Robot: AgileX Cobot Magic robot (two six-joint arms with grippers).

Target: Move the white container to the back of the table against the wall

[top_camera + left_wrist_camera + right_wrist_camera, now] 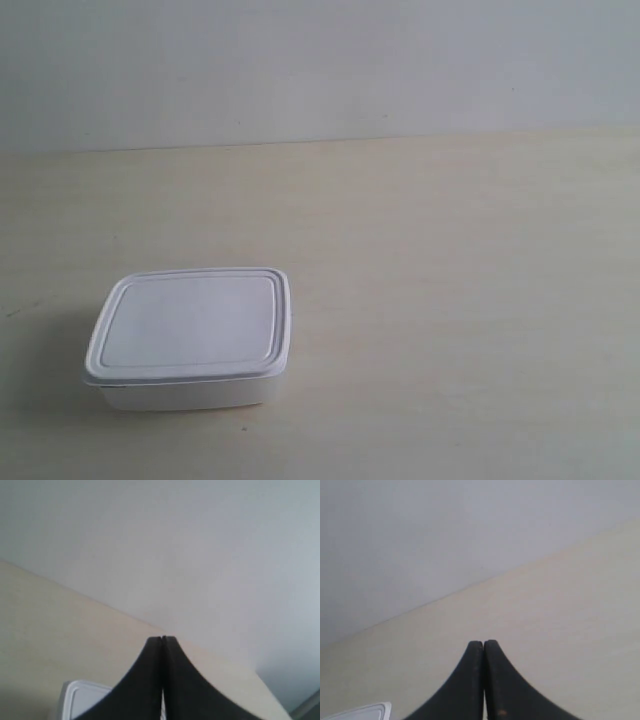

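Ideally the closed, empty left end effector (pixel 162 640) and right end effector (pixel 483 643) should open wide, flank the white container (pixel 190 335), then slide it flat to the far wall (pixel 320 60).

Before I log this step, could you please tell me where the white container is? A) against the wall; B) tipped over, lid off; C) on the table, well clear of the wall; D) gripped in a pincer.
C: the exterior view shows the white container resting lidded on the table, with a bare stretch between it and the wall.
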